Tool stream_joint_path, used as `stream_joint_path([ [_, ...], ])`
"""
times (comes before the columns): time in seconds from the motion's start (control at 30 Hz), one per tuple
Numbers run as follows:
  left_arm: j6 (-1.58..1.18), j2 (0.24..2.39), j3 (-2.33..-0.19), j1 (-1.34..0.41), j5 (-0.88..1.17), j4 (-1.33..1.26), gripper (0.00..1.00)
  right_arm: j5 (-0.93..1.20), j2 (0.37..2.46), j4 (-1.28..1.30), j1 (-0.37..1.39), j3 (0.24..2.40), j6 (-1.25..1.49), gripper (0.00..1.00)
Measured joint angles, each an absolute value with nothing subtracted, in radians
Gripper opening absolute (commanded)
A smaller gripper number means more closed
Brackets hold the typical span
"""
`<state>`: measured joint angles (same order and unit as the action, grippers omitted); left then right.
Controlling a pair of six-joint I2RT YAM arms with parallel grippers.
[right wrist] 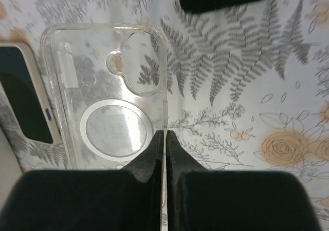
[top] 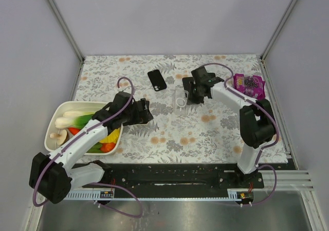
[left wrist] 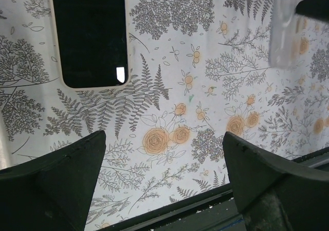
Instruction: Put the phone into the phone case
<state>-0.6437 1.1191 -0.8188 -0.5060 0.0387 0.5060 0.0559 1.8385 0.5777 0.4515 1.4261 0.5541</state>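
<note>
From above, the phone [top: 157, 79] was mostly hidden under the left gripper, lying flat on the flowered tablecloth [top: 205, 138] toward the left of the table. Its long axis ran away from the arms, the far end leaning a little to the left. The phone case [top: 180, 98] was a faint clear shape just right of the phone and a little farther from the arms; its outline was hard to make out here. The right gripper [top: 193, 92] sat against it. The left gripper [top: 144, 111] hung over the cloth, beside a white bowl [top: 56, 115] of vegetables. A purple packet [top: 249, 84] lay at the far right.

In the left wrist view, the phone showed a dark screen inside a pale rim, its near end pointing at the camera. The left fingers [left wrist: 56, 179] stood wide apart over bare cloth, with nothing between them.

In the right wrist view, the case was transparent, with a lobed camera cut-out at the far end and a pale ring below it. Its long axis ran straight away from the camera, and the phone lay parallel to its left. The right fingers [right wrist: 149, 161] were pinched together on the case's thin right wall.
</note>
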Motion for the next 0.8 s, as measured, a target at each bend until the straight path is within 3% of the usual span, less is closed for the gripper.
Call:
stream_joint_path([
  [0.37,-0.672,1.162,-0.781,-0.553,0.044,0.452,0.98,0.150,1.791,0.427,0.585,1.081,0.549,0.03],
  [0.5,-0.678,1.180,-0.777,-0.571,0.043,0.438,0.98,0.147,1.791,0.396,0.585,1.081,0.541,0.65],
  [0.57,-0.679,1.188,-0.776,-0.582,0.043,0.431,0.98,0.139,1.789,0.388,0.584,1.081,0.533,0.83],
  [0.7,-0.679,1.196,-0.776,-0.590,0.041,0.423,0.98,0.096,1.748,0.389,0.584,1.080,0.517,1.00],
  [0.8,-0.680,1.196,-0.776,-0.592,0.041,0.423,0.98,0.035,1.701,0.403,0.583,1.087,0.504,0.99],
])
